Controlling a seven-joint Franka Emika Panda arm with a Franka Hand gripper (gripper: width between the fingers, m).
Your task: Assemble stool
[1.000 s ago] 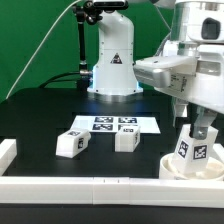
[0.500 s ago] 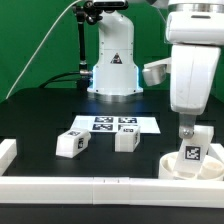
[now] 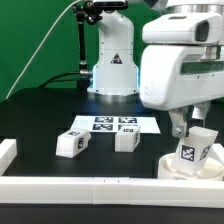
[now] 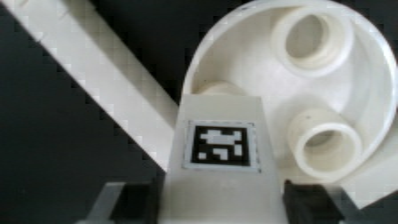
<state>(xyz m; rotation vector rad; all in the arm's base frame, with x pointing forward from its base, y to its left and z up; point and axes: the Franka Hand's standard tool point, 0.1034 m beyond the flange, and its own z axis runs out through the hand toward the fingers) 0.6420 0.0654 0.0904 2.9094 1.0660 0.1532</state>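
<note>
My gripper [image 3: 190, 128] is shut on a white stool leg [image 3: 193, 150] with a black-and-white tag and holds it tilted over the round seat [image 3: 172, 166] at the exterior view's right, next to the front rail. In the wrist view the held leg [image 4: 222, 140] fills the space between my fingers [image 4: 128, 203], with the seat's underside [image 4: 285, 70] and its round sockets beyond it. Two more legs lie on the table: one [image 3: 71, 142] towards the left, one [image 3: 126, 139] in the middle.
The marker board [image 3: 112, 124] lies flat behind the two loose legs. A long white rail [image 3: 80, 187] runs along the front edge, with a short end piece [image 3: 6, 151] at the left. The robot base [image 3: 112, 60] stands at the back.
The wrist has turned above the seat over the last second, and the held leg now sits tilted.
</note>
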